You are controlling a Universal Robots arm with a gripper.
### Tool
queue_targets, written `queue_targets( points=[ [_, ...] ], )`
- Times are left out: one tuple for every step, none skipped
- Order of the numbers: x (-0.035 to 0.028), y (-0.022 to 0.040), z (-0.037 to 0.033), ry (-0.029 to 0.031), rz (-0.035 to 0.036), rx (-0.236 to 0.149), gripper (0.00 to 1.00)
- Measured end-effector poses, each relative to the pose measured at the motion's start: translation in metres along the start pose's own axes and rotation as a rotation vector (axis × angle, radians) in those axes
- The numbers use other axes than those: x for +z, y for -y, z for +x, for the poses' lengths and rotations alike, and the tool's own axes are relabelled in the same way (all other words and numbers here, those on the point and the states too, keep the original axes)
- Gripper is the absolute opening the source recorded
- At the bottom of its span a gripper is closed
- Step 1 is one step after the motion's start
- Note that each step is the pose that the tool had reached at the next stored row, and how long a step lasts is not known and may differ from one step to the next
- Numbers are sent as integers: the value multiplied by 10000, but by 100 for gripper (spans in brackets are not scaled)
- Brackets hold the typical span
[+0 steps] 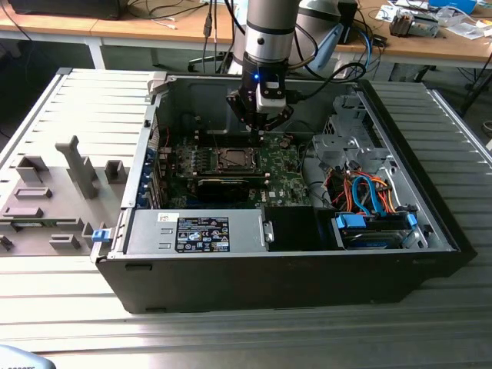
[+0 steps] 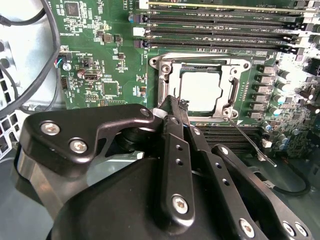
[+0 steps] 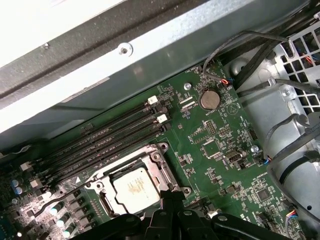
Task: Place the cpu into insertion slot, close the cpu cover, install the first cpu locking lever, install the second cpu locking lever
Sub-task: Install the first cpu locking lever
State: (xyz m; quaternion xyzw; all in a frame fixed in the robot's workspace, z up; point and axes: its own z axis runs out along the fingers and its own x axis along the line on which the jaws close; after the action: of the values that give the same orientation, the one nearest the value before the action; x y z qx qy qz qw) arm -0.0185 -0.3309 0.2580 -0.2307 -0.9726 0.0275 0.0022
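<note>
Gripper [image 2: 174,104], fingers closed together, poised at the edge of the lowered cpu cover [image 2: 161,89]; the cpu [image 2: 200,89] lies seated in the insertion slot [image 2: 224,85] on the motherboard [image 2: 100,75].

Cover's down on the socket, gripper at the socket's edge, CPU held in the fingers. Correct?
Not quite. The cpu is not in the gripper; it lies flat in the opening of the cpu cover, as the second wrist view shows. The cover is down and the gripper is at the socket's edge, as you said.
</note>
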Motion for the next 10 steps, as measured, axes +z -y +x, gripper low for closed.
queue_targets(
  points=[
    [0,0,0,1,0,-10,11],
    [0,0,0,1,0,-17,11],
    [0,0,0,2,0,-32,11],
    [0,0,0,3,0,-45,11],
    [0,0,0,4,0,-63,11],
    [0,0,0,5,-1,-81,11],
    [0,0,0,6,-1,-94,11],
    [0,0,0,6,0,-101,11],
    [0,0,0,7,-1,-114,11],
    [0,0,0,7,-1,-123,11]
  ],
)
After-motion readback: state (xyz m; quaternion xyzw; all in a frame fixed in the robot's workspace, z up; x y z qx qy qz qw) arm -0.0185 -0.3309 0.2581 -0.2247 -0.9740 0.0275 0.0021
